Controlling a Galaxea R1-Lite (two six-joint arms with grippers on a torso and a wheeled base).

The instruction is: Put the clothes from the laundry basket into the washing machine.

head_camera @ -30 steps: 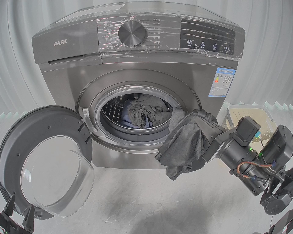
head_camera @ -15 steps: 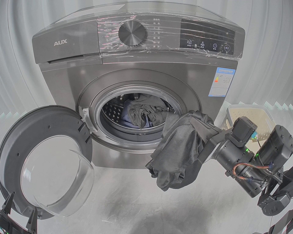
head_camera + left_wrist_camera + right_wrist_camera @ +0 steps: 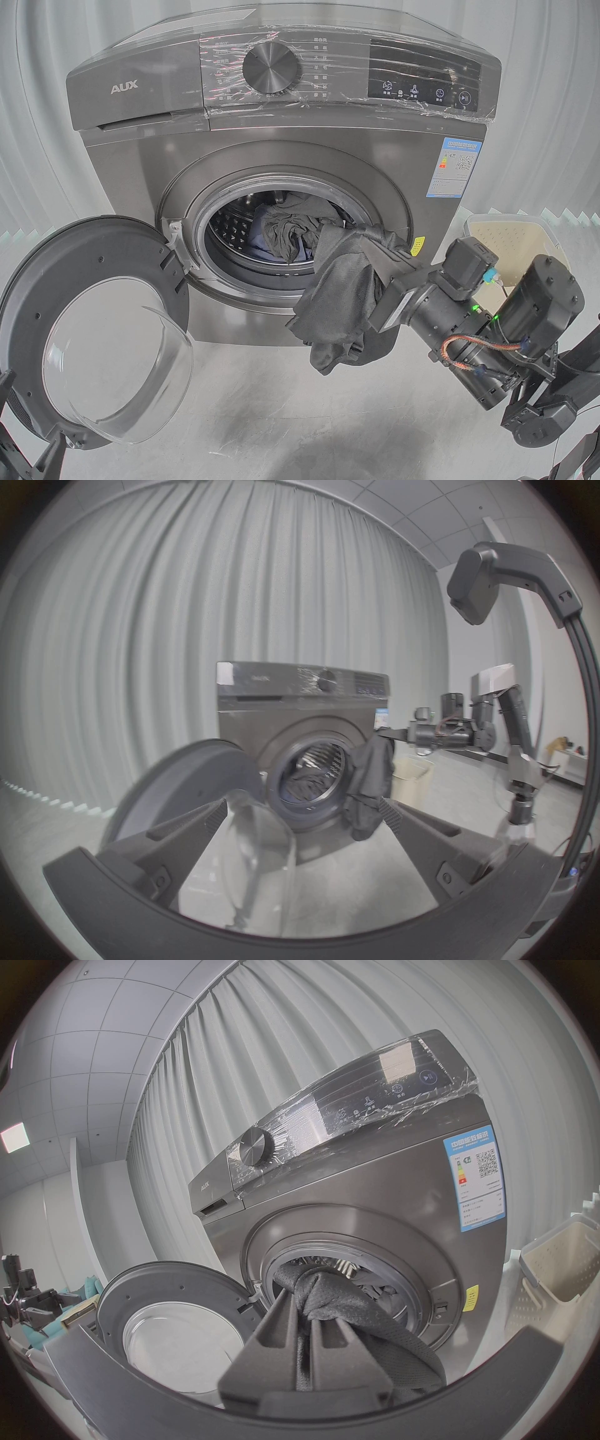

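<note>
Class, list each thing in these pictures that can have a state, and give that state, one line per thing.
washing machine door: open, swung to the left
drum: holds dark clothes
dark garment: clamped, top at the drum's opening, rest hanging outside
right gripper: shut on the dark garment
left gripper: open, holding nothing
laundry basket: upright, no clothes showing inside

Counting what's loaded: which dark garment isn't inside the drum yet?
The hanging garment clamped in the right gripper, draped before the opening; the crumpled garment lies inside the drum.
</note>
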